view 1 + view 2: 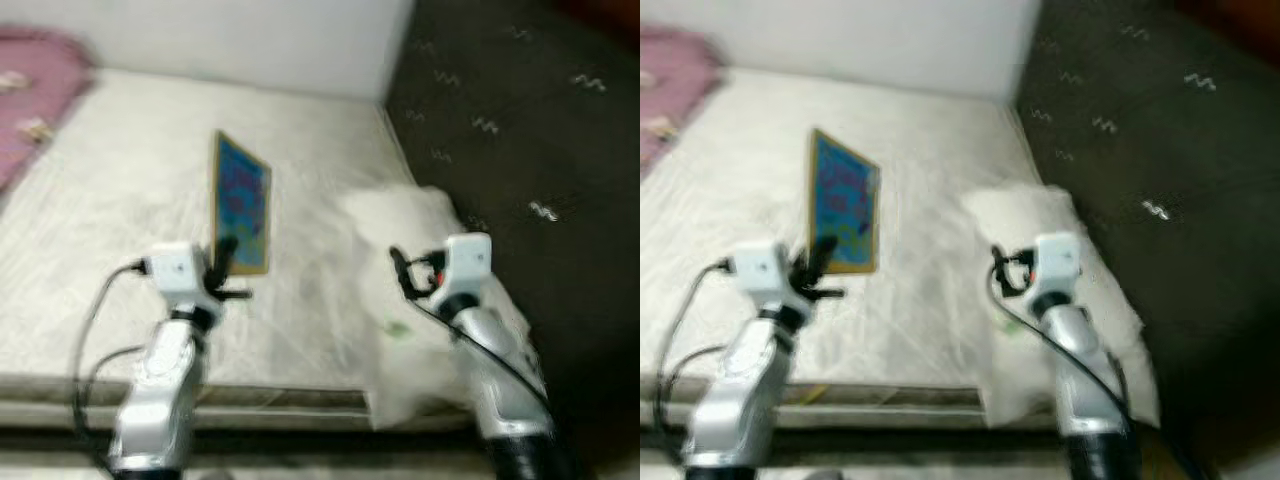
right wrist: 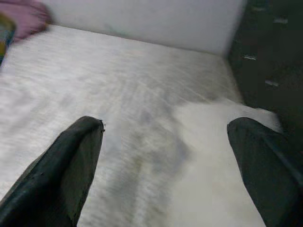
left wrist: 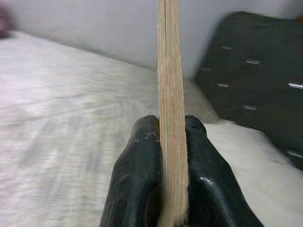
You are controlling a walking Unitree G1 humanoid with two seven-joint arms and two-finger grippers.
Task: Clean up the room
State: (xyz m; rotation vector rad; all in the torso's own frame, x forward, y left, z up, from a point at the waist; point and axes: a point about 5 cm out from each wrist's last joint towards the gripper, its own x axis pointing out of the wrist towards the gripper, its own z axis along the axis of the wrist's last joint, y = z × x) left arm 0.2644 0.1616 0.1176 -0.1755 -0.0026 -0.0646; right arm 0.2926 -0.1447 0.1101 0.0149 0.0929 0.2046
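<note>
Left gripper [image 3: 171, 156] clamping upright board [image 1: 241, 202]

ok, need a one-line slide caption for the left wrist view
Left gripper pinching the thin wooden edge of a picture board upright above the white mattress.

A white bed [image 1: 120, 200] stretches ahead of me to a pale wall [image 1: 260, 40]. At my right stands a dark headboard [image 1: 500, 120] with shiny studs; purple bedding [image 1: 30, 90] lies far left.

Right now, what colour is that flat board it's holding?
Mostly blue, wood-edged board; clearest in the left eye view.
</note>
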